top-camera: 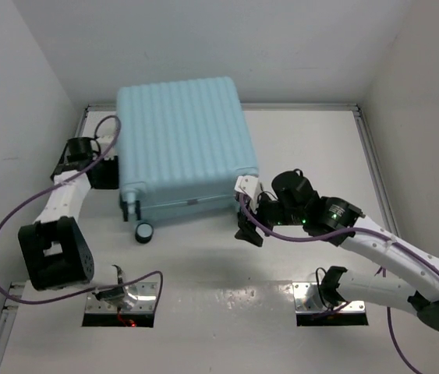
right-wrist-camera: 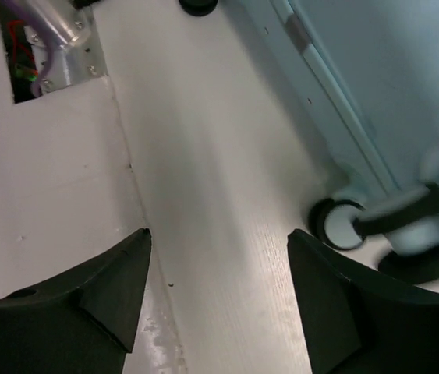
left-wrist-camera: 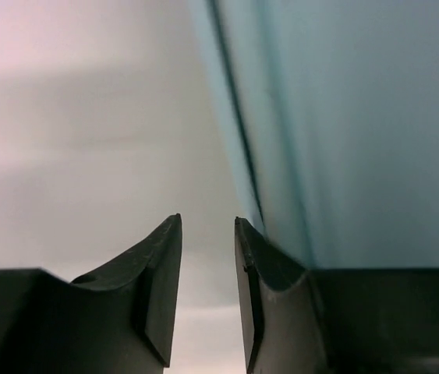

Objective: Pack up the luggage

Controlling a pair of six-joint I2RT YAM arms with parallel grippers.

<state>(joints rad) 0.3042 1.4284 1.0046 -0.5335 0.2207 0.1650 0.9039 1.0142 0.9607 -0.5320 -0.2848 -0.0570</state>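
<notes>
The luggage (top-camera: 180, 140), a large pale-blue ribbed hard-shell case, lies flat and closed at the back left of the table. One small black-and-white wheel (top-camera: 143, 231) sticks out at its near left corner. My left gripper (top-camera: 107, 173) is against the case's left side. In the left wrist view its jaws (left-wrist-camera: 207, 222) stand a narrow gap apart with only table between them, and the blue shell (left-wrist-camera: 359, 132) is just to the right. My right gripper (top-camera: 246, 214) is at the near right corner, open wide (right-wrist-camera: 219, 234) over bare table, beside a wheel (right-wrist-camera: 336, 224) and the case's edge (right-wrist-camera: 391, 70).
White walls close in the table on the left, back and right, with a metal rail (top-camera: 371, 156) along the right edge. Metal base plates (top-camera: 122, 300) (top-camera: 328, 300) sit at the near edge. A purple cable (top-camera: 16, 210) loops off the left arm.
</notes>
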